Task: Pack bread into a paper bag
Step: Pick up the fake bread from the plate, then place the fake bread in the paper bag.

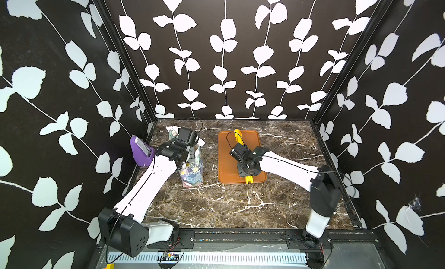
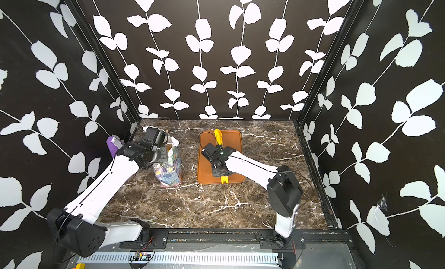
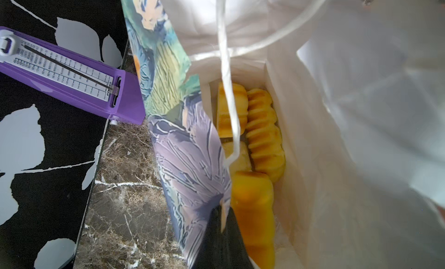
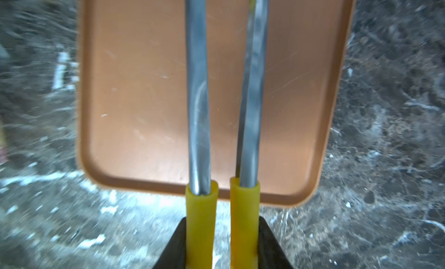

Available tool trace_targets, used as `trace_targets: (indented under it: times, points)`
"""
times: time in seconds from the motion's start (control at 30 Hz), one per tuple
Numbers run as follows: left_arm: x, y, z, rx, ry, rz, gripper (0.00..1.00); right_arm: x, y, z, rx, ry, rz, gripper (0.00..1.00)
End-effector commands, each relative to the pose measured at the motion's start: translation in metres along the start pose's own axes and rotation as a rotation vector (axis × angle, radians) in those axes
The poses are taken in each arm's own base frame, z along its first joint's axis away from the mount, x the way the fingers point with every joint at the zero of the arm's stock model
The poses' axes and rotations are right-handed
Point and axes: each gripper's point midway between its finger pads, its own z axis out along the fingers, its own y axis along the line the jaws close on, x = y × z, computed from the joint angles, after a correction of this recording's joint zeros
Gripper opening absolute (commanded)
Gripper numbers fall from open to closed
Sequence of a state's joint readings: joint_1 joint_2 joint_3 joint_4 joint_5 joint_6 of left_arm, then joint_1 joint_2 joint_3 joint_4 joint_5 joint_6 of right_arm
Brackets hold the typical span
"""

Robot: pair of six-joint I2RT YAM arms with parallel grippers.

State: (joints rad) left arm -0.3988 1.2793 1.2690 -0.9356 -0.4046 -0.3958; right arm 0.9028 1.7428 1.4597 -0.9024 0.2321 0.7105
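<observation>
marble-look tabletop (image 1: 240,207), boxed in by black walls (image 1: 216,51) with white leaf print.

nearest, over the front edge of the brown tray (image 4: 134,87): right gripper (image 4: 222,243) clamped on the yellow sleeves of the tongs (image 4: 197,99). tong arms squeezed narrow, almost parallel, nothing between them where they show. their far end is out of the wrist view. tray bare, no bread on it in any view.

beside the tray, apart from it: paper bag (image 3: 187,164), upright, mouth open. left gripper (image 3: 222,231) pinched tight on its rim, holding that side up. bread (image 3: 265,135) lies at the bottom of the bag. four pieces can be made out, two of them ridged; a fifth cannot be told.

judgement: loading looks finished or nearly so. next move would be laying the tongs flat on the tray, then letting the rim go without tipping the bag.

in the way: white cord handle (image 3: 226,75) droops across the mouth; the left wrist hides the opening in both top views.

farther off, a purple metronome (image 3: 72,75) leans at the left wall.
</observation>
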Motion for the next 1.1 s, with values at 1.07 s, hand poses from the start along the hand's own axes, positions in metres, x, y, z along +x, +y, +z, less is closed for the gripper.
trace_targets:
  times: [1.07]
  points:
    - [-0.024,0.012,-0.067,0.094,-0.170,-0.070,0.00,-0.019,0.079,-0.235,-0.189,-0.389,-0.267,0.00]
